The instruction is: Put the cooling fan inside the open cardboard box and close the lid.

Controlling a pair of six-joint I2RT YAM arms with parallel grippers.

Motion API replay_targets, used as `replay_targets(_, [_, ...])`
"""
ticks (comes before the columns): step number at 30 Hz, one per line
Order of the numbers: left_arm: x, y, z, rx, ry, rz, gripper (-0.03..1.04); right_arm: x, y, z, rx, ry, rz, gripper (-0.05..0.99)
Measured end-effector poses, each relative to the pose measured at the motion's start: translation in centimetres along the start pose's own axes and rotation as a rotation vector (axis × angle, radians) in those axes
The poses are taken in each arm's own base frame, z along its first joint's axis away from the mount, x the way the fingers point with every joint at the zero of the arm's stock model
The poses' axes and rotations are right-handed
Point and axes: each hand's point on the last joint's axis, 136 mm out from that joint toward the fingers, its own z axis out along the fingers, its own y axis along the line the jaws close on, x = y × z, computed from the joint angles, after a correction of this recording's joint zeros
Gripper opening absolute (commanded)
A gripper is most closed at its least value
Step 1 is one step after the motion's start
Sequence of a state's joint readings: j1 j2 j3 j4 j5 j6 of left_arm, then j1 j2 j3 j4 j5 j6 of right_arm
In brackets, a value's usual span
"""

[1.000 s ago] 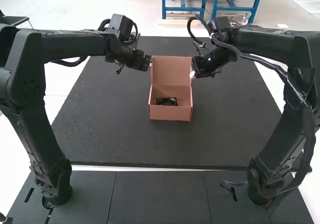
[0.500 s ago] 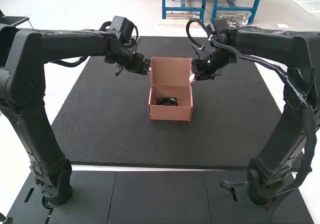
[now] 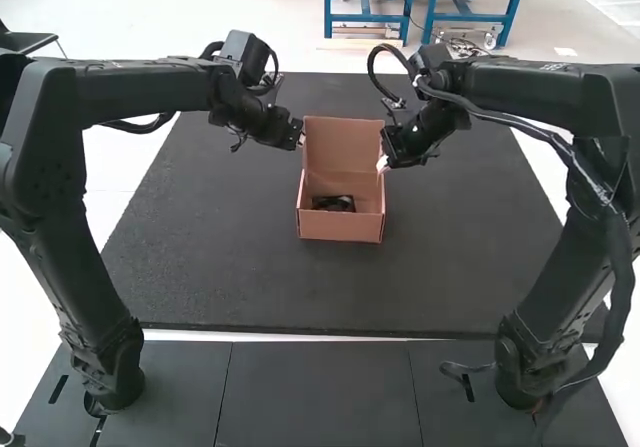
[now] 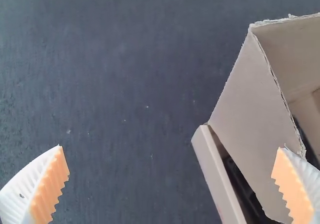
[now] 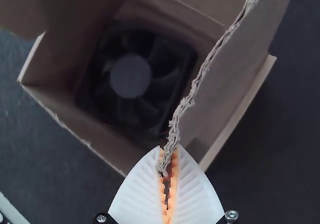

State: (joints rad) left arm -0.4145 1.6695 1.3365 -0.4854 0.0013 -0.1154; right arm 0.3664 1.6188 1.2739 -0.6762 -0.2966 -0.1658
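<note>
An open brown cardboard box (image 3: pixel 341 207) stands mid-mat with its lid (image 3: pixel 342 144) raised at the back. The black cooling fan (image 5: pixel 135 86) lies flat on the box floor and shows as a dark shape (image 3: pixel 333 203) in the high view. My right gripper (image 3: pixel 385 156) is shut on the lid's right edge (image 5: pixel 200 78), the cardboard pinched between its white ribbed fingers (image 5: pixel 187 179). At the lid's left edge, my left gripper (image 3: pixel 297 132) is open, its orange pads (image 4: pixel 47 184) spread wide, with the lid's corner (image 4: pixel 260 108) between them.
The box rests on a black rubber mat (image 3: pixel 200 237) covering the table. Open mat lies in front of and to both sides of the box. Both arms reach in from the sides at lid height.
Both grippers have moved slightly lower at the lid's side edges. The lid has tipped slightly forward over the box.
</note>
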Motion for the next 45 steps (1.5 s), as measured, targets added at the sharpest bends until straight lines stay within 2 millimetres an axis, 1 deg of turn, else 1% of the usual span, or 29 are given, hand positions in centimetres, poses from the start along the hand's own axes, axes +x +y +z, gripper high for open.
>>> replay_targets(3, [0.1,0.0,-0.4,0.000,0.006,0.002,0.97,0.3,0.2,0.1,-0.003,0.010,-0.002,-0.02])
replay_targets(8, [-0.3,0.0,-1.5,0.000,-0.011,0.002,0.97,1.4,0.8,0.6,-0.013,0.046,-0.006,-0.02])
replay_targets(12, [0.0,0.0,-2.2,0.001,-0.010,0.003,0.97,1.8,0.9,0.7,-0.014,0.060,-0.006,-0.02])
replay_targets(17, [1.0,0.0,-1.8,0.000,0.015,0.003,0.97,2.0,0.8,0.7,-0.012,0.071,-0.004,-0.02])
replay_targets(19, [1.0,0.0,-1.8,0.000,0.014,0.003,0.97,2.1,0.8,0.7,-0.009,0.074,-0.004,-0.02])
replay_targets(23, [-0.3,0.0,-2.5,-0.001,-0.043,0.000,0.97,2.1,0.8,0.7,-0.008,0.074,-0.004,-0.02])
replay_targets(26, [-1.6,0.6,-3.4,-0.016,-0.096,-0.012,0.97,2.1,0.8,0.7,-0.008,0.074,-0.004,-0.02])
replay_targets(29, [-2.8,2.1,-3.9,-0.048,-0.144,-0.035,0.97,2.1,0.8,0.7,-0.008,0.074,-0.004,-0.02])
replay_targets(32, [-3.0,3.8,-4.0,-0.091,-0.162,-0.056,0.97,2.1,0.8,0.7,-0.008,0.074,-0.004,-0.02])
replay_targets(36, [-2.0,4.6,-3.4,-0.124,-0.144,-0.061,0.97,2.1,0.8,0.7,-0.008,0.073,-0.005,-0.02])
replay_targets(40, [0.0,4.8,-2.3,-0.136,-0.095,-0.059,0.97,2.1,0.8,0.7,-0.008,0.073,-0.007,-0.02])
replay_targets(43, [0.9,4.6,-1.5,-0.136,-0.064,-0.048,0.97,2.1,0.8,0.7,-0.008,0.073,-0.007,-0.02])
replay_targets(45, [1.2,4.0,-1.0,-0.124,-0.053,-0.035,0.97,2.1,0.8,0.7,-0.008,0.073,-0.007,-0.02])
